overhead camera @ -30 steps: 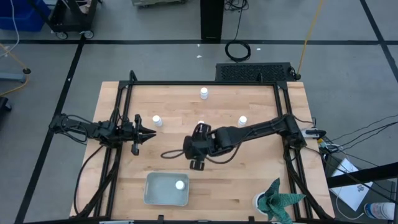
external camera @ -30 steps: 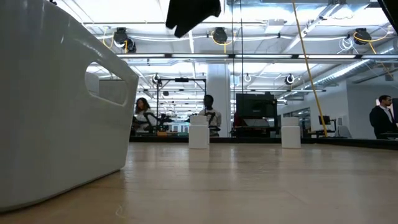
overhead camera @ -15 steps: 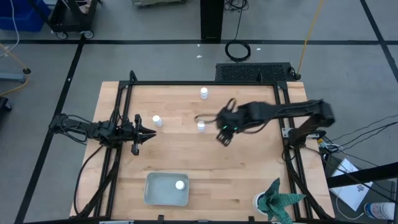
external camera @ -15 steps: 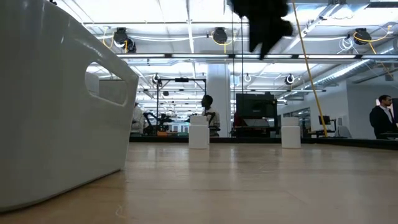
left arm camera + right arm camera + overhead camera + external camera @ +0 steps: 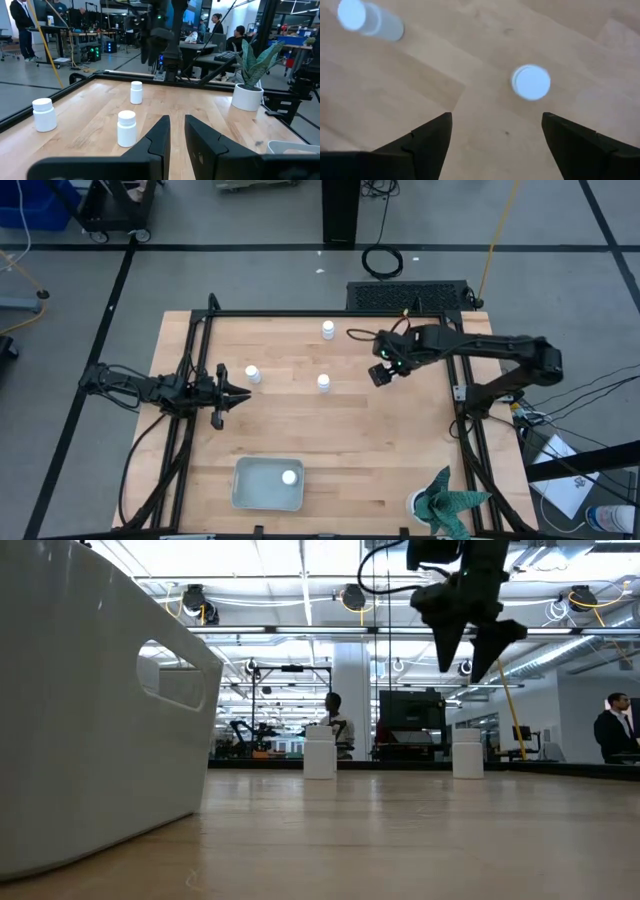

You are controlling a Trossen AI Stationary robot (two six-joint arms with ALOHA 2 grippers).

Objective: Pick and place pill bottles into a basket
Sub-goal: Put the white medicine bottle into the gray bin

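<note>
- the right gripper [image 5: 383, 372], a second ago high over the middle of the table near the basket [image 5: 268, 484], has swung to the far right part and now hangs fingers apart and empty above a pill bottle [image 5: 531, 82].
- one bottle [image 5: 290, 476] already lies in the basket, so this reads as the reach for the next.
- three others stand free: middle [image 5: 323, 383], far edge [image 5: 328, 329], left [image 5: 253, 374].
- the left gripper [image 5: 240, 393] waits at the left edge, fingers nearly together, empty.
- a potted plant [image 5: 440, 502] stands at the near right corner; nothing blocks the descent.
</note>
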